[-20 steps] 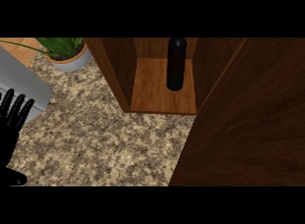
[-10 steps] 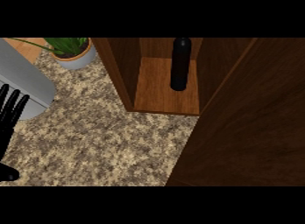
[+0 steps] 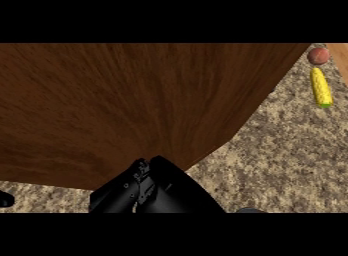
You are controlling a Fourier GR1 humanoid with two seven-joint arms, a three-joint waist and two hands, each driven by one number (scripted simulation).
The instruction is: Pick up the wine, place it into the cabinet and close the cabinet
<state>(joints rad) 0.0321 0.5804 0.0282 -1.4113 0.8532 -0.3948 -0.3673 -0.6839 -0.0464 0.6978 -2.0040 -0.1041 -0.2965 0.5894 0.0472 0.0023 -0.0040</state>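
Head view: black hand (image 3: 153, 190) pressing low against cabinet door (image 3: 125, 107), door panel lying directly ahead of it; finger state — cannot tell. Wine hiding from sight, presumably behind door. Farther right: corn (image 3: 321, 88), apple (image 3: 318, 55) sitting on counter (image 3: 280, 155).

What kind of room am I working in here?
Most likely a kitchen: a speckled stone counter, a large wooden cabinet panel filling most of the view, and food lying out, a corn cob and a reddish round fruit.
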